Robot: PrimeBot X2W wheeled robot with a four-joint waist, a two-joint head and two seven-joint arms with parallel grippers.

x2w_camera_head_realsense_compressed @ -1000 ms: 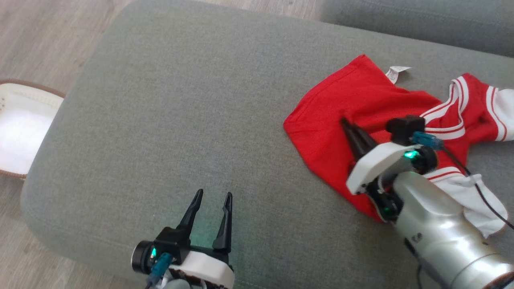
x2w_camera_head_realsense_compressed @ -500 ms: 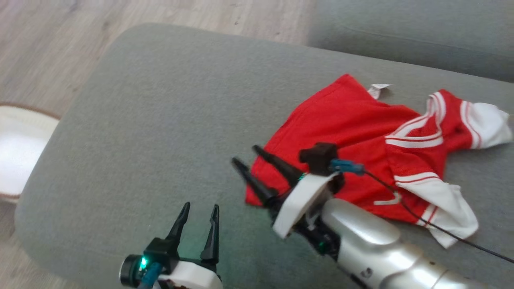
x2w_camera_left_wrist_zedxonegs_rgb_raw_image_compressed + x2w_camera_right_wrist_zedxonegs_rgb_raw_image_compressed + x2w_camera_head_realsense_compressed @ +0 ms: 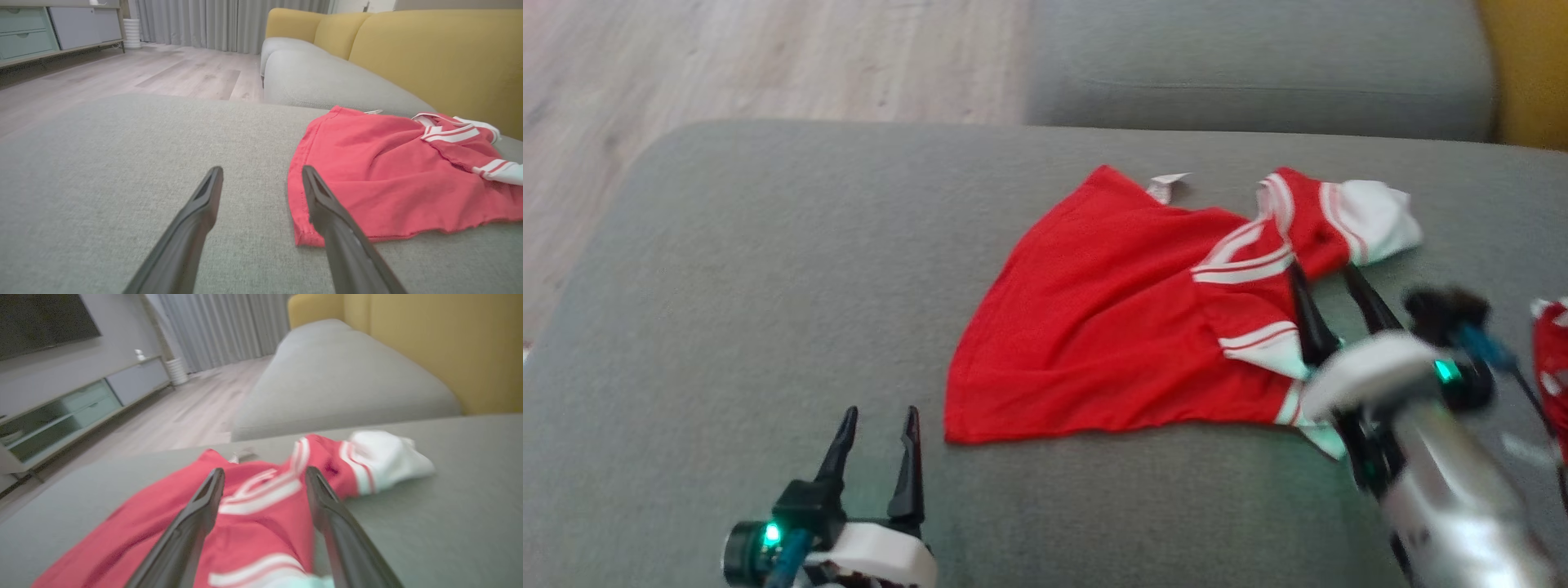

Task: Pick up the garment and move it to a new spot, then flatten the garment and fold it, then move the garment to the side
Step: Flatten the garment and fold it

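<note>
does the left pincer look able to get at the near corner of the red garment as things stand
Probably yes. The left pincer stands open beside the near corner of the red garment, with bare grey cushion between them. The right pincer is over the striped far side, out of the way.

Matt cloth garment (image 3: 1094,327), coarse-woven cushion (image 3: 768,286)

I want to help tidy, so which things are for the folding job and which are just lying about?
For the job: red garment, left gripper, right gripper, grey cushion beneath it.
Just lying about: yellow sofa back, cabinet, curtains.
</note>
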